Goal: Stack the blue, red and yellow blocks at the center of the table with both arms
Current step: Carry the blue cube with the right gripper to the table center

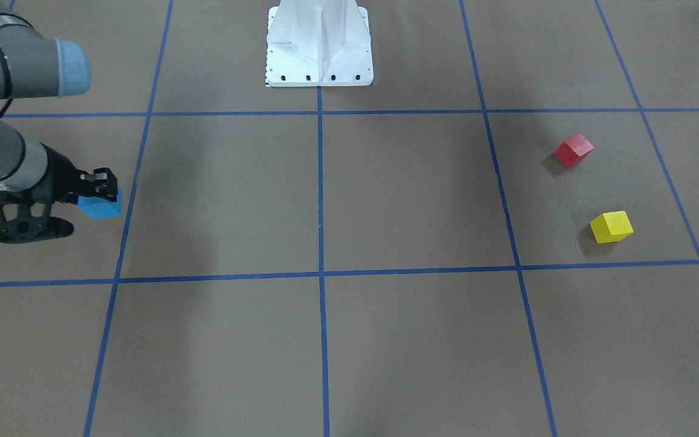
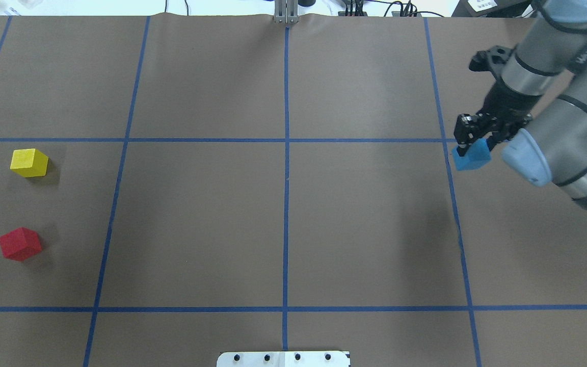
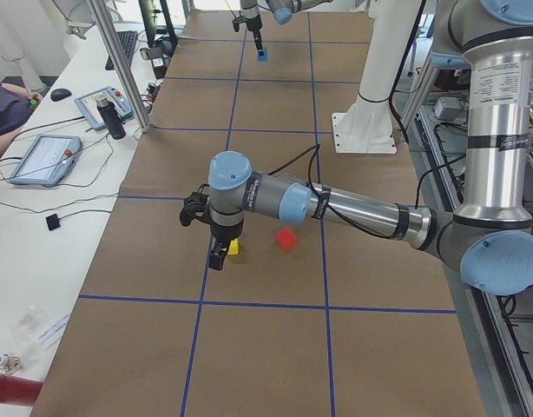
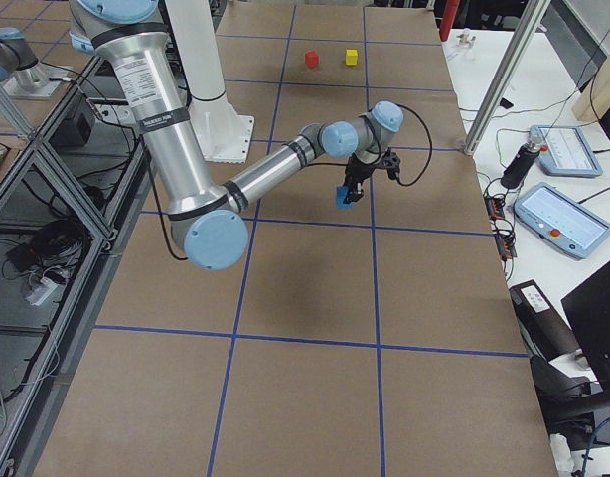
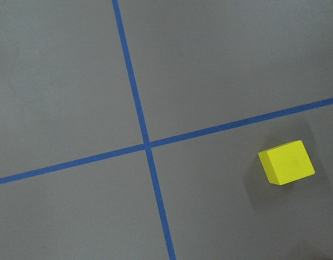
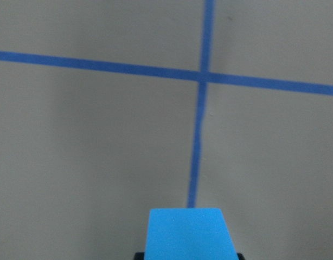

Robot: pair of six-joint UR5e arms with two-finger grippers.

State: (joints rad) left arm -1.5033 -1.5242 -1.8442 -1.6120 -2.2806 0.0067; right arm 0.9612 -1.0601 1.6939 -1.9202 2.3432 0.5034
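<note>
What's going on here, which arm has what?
The right gripper is shut on the blue block, out on the robot's right side of the table, not at the center. The red block and yellow block sit separately on the robot's left side. The left gripper shows only in the left side view, close to the yellow block; whether it is open or shut cannot be told. Nothing is stacked yet.

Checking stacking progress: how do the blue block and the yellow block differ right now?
The blue block is clamped in the right gripper; the yellow block lies free on the table. Blue is on the robot's right side, yellow on its left, near the red block. Both look like cubes of similar size.
</note>
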